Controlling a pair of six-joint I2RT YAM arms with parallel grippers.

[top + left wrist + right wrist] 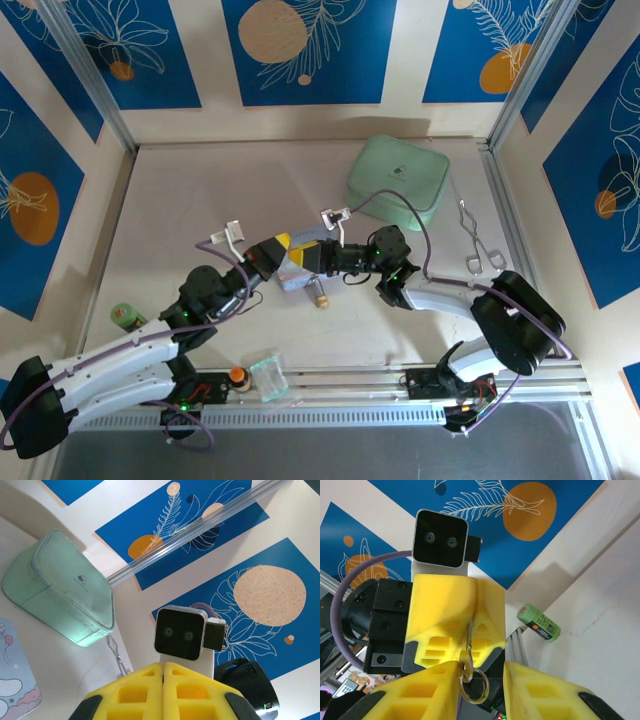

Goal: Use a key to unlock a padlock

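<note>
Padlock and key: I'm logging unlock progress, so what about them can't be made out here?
Padlock: top view, too small to pick out where the arms crowd the tin.
Key: right wrist view, tip hidden inside the left gripper's shut jaws.
Ring: right wrist view, partly behind the right gripper; contact unclear.
</note>
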